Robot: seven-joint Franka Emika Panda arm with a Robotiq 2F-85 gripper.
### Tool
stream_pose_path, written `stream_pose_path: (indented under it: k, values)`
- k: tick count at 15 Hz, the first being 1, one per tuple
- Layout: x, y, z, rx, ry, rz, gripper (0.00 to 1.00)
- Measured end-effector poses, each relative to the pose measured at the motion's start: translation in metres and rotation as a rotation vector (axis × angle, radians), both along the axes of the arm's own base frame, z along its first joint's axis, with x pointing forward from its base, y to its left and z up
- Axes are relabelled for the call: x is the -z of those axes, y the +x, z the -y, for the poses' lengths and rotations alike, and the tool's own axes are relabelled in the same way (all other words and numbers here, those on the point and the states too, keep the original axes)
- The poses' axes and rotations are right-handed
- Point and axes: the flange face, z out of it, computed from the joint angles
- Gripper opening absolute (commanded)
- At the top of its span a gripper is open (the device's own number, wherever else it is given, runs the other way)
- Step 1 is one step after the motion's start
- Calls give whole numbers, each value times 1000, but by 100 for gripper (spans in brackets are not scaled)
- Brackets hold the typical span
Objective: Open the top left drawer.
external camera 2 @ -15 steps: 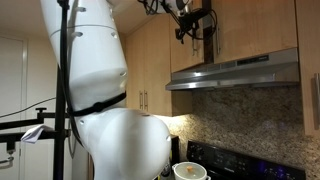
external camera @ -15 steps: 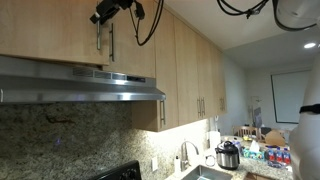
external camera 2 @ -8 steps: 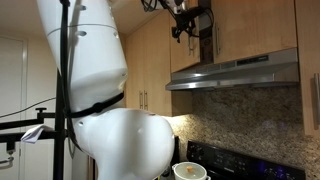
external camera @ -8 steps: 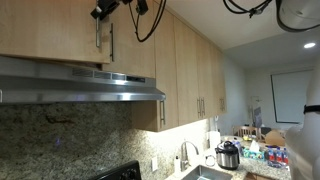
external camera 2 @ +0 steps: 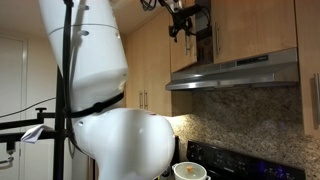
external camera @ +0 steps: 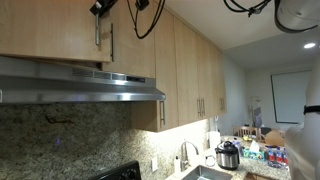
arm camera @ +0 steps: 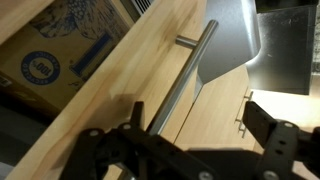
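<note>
Exterior view, left to right: one short wood door (external camera: 50, 28) above the hood (external camera: 80, 85), ajar at its right edge, end effector (external camera: 103, 7) at the top of its one silver bar handle (external camera: 98, 28). Next, a second short door (external camera: 133, 40) with its handle (external camera: 111, 42) on the left edge. Then the taller doors, two handles (external camera: 201, 106) showing together. One faucet (external camera: 183, 153) and one cooker pot (external camera: 229, 155) sit lower right.

Opposite exterior view: white robot body (external camera 2: 95, 90) at left, end effector (external camera 2: 180, 17) high at the door's (external camera 2: 195, 35) edge, one pot (external camera 2: 187, 171) on the stove.

Wrist view: door edge (arm camera: 120, 80) swung out, one printed box (arm camera: 60, 55) visible behind it. One bar handle (arm camera: 180, 80) runs between two dark fingers (arm camera: 285, 140). Fingers stand apart either side of the bar; contact cannot be told.
</note>
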Motion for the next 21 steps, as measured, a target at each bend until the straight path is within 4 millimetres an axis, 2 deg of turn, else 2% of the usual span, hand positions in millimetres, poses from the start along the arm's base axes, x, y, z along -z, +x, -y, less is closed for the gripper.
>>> stream_pose_path:
  k: [11,21]
  values:
    - [0,-10,-50,344,2,12,100]
    - [-5,-25,-59,342,-2,2,100]
